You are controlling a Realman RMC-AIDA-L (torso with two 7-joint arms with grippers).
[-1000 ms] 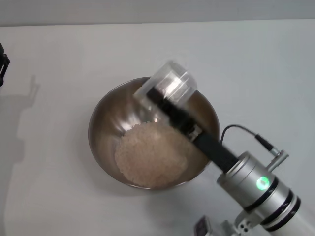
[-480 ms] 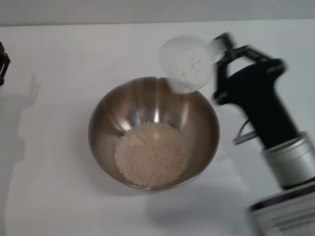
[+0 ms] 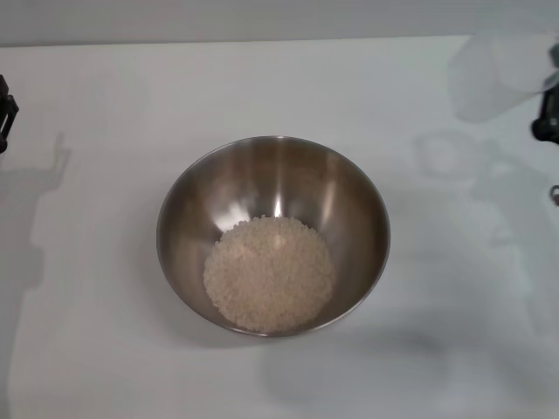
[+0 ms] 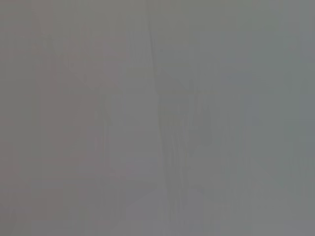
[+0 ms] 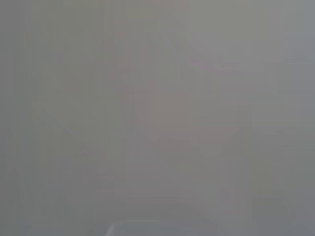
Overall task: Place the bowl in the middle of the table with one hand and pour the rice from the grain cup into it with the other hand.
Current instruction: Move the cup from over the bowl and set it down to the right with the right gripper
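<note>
The right gripper (image 3: 548, 118) sits at the far right edge, its grip impossible to judge, beside the blurred grain cup (image 3: 498, 74). The bowl (image 3: 262, 170), mid-table (image 3: 105, 349), holds the rice (image 3: 269, 275). The left gripper (image 3: 5, 112) idles far left.

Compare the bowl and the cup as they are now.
The bowl is shiny steel and opaque; the cup is clear plastic, a blurred shape in the head view. The bowl is far wider than the cup. The bowl sits mid-table holding the rice; the cup is up at the far right edge beside the right gripper, and no rice can be made out in it.
</note>
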